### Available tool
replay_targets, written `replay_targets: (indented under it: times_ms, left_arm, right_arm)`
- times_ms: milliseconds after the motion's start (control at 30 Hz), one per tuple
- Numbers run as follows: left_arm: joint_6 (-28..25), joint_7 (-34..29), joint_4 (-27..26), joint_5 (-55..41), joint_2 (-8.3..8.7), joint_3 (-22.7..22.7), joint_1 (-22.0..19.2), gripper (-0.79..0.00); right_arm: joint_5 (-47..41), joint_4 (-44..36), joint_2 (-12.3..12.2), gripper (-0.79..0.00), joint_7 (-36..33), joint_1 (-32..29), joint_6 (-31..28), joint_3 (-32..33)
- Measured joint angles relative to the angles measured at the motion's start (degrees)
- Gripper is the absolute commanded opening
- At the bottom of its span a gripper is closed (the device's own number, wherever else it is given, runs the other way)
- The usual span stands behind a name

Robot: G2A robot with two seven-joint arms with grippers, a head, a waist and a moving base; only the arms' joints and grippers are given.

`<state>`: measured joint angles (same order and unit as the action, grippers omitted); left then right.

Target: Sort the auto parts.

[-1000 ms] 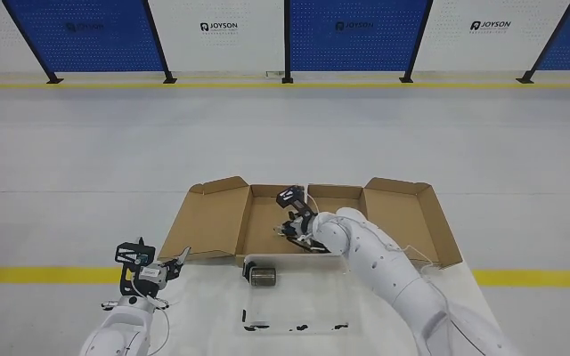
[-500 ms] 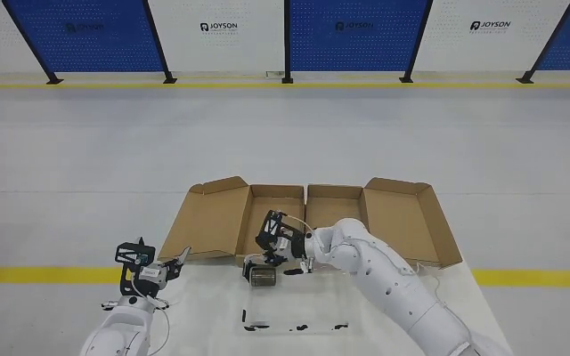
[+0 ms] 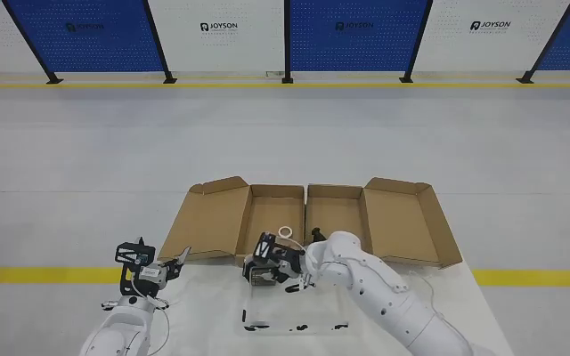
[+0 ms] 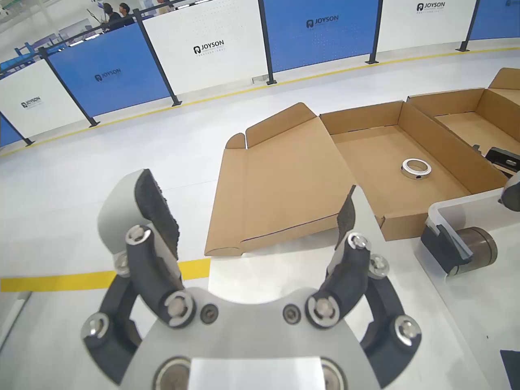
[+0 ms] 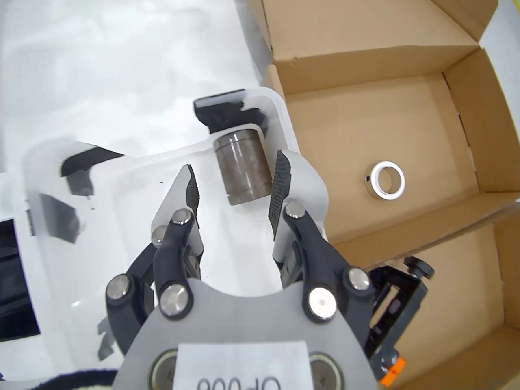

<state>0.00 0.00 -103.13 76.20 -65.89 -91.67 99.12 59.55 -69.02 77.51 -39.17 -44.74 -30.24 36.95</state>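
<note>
The right gripper [image 5: 235,165], with fingers spread open, is hovering over the steel cylinder [image 5: 243,172] lying in the clear tray's [image 5: 273,97] corner beside the cardboard box [image 5: 345,131]; seeming heavy, stiff and slippery, it is probably needing a grip across its round middle.

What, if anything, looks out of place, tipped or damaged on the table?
Nothing stands out. The silver ring lies flat in one cardboard box, a black bracket sits in the neighbouring box, and the metal cylinder lies on its side in the clear tray, under the open right end effector.
</note>
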Motion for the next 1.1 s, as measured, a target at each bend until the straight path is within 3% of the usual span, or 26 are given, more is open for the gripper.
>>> replay_targets:
  times_ms: [367, 467, 767, 1100]
  left_arm:
    - [0.00, 0.00, 0.00, 0.00, 0.00, 0.00, 0.00, 0.000]
    - [0.00, 0.00, 0.00, 0.00, 0.00, 0.00, 0.00, 0.000]
    - [0.00, 0.00, 0.00, 0.00, 0.00, 0.00, 0.00, 0.000]
    - [0.00, 0.00, 0.00, 0.00, 0.00, 0.00, 0.00, 0.000]
  right_arm:
    - [1.62, 6.07, 3.09, -0.394, -0.24, 2.65, 2.43, -4.53]
    - [1.16, 7.37, 3.83, -0.317, -1.11, 3.49, 1.80, -5.26]
    - [0.27, 11.94, 6.17, -0.219, -2.35, 5.68, 0.40, -7.51]
    - [0.34, 17.37, 9.13, -0.249, -2.21, 6.75, -0.22, -10.52]
